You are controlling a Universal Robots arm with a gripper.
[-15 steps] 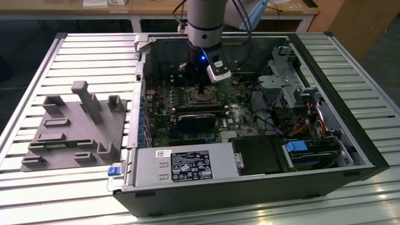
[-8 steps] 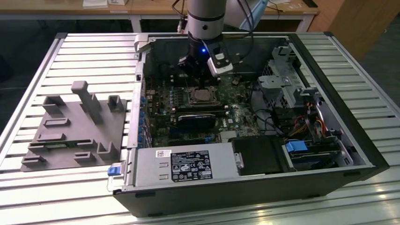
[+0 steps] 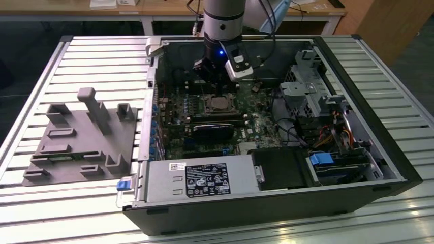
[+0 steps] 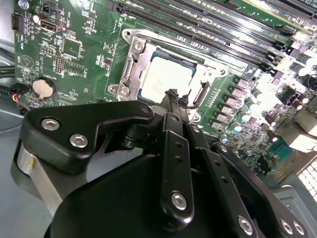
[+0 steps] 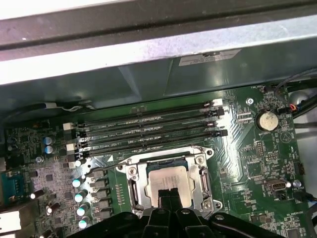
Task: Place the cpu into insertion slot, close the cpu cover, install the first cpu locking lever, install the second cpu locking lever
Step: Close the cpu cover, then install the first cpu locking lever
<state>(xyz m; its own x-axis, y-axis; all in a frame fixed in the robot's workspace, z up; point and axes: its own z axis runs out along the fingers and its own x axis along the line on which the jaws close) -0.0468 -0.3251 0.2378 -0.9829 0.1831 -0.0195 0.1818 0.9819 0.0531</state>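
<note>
The cpu lies flat in the insertion slot on the green circuit board, its silvery top showing through the window of the cpu cover. The cover lies down flat around it. My gripper hovers just over the near edge of the cpu, its two black fingertips pressed together with nothing between them. In the first wrist view the fingertips overlap the cpu inside the cover. In the exterior view the gripper hangs just behind the cpu, inside the open case.
Memory slots run beside the socket, and a coin battery sits further off. A black rounded block, a grey power-supply box and a drive cage surround the board. A grey fixture stands outside the case.
</note>
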